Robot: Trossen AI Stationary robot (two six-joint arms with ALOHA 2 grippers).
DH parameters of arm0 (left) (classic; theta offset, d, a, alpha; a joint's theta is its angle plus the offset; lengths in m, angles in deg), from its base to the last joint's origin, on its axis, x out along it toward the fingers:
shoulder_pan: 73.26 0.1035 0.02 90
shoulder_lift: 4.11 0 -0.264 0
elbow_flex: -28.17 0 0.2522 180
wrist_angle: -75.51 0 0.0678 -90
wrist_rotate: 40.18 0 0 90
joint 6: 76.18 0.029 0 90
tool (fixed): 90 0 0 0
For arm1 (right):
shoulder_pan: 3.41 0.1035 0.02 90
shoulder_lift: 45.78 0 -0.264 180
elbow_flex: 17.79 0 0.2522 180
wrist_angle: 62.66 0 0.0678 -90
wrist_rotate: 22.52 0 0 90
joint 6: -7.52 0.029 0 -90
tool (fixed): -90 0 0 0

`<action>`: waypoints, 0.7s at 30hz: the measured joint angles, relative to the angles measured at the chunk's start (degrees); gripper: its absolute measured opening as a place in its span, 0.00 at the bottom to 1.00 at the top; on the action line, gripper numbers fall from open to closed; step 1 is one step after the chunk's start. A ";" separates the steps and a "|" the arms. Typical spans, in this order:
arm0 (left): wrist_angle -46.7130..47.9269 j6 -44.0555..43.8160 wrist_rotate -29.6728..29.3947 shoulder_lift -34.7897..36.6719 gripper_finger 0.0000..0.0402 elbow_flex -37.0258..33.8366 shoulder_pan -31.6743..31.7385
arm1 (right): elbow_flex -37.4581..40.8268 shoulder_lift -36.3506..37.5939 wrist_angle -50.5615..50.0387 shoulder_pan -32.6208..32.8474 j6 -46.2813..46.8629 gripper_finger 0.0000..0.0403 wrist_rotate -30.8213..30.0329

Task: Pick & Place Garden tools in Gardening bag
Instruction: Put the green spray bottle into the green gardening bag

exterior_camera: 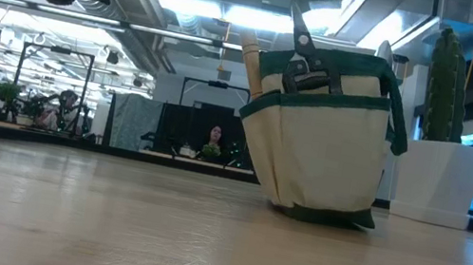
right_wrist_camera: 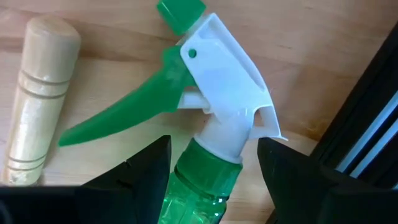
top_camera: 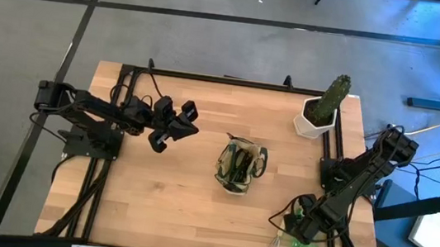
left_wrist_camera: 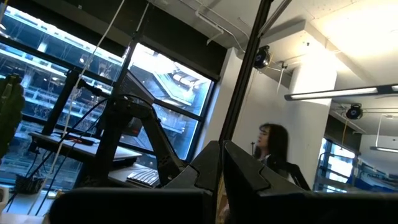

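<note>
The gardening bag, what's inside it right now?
Inside the gardening bag, black pruner handles and a wooden tool handle stick up above the rim. The fabric walls hide their lower ends and anything lying deeper.

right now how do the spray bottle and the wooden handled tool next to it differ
The spray bottle is clear green plastic with a white head and green trigger; the wooden handled tool shows a pale, grooved handle. The right gripper has its open fingers on either side of the bottle's neck; nothing brackets the tool. Both lie flat on the table, outside the gardening bag.
</note>
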 joint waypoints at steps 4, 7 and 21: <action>-0.44 0.00 0.00 0.00 0.04 0.00 -0.02 | 0.02 -0.06 0.22 0.00 -0.17 0.59 0.76; -0.45 0.00 0.00 0.00 0.04 0.00 -0.02 | 0.04 -0.08 0.27 0.00 -0.17 0.55 0.91; -0.45 0.00 -0.02 0.00 0.04 0.00 -0.02 | -2.39 -0.30 -2.64 -0.69 -2.49 0.31 -0.55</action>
